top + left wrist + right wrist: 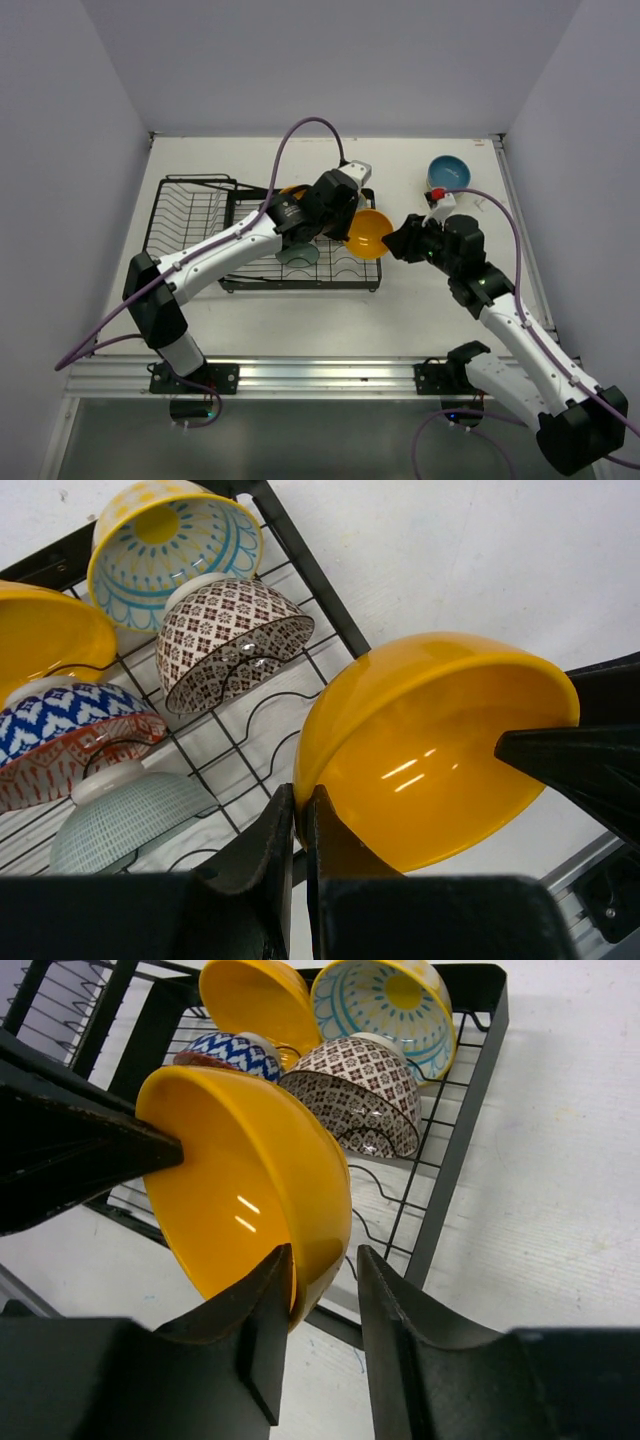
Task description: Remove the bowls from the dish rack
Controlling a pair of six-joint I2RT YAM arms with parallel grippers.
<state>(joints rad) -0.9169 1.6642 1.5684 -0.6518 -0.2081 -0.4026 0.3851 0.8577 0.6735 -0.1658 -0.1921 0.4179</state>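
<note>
Orange bowl (368, 232) up at dish rack's (190, 215) right end, left pincer (303, 798) pinched tight on its rim, right pincer (325, 1260) loosely straddling the opposite rim; probably light, stiff, slick glaze, breakable, so grip the rim.

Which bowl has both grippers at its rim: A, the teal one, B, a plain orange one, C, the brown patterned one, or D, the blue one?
B: the left gripper is shut on the rim of the orange bowl, and the right gripper straddles its opposite edge.
</note>
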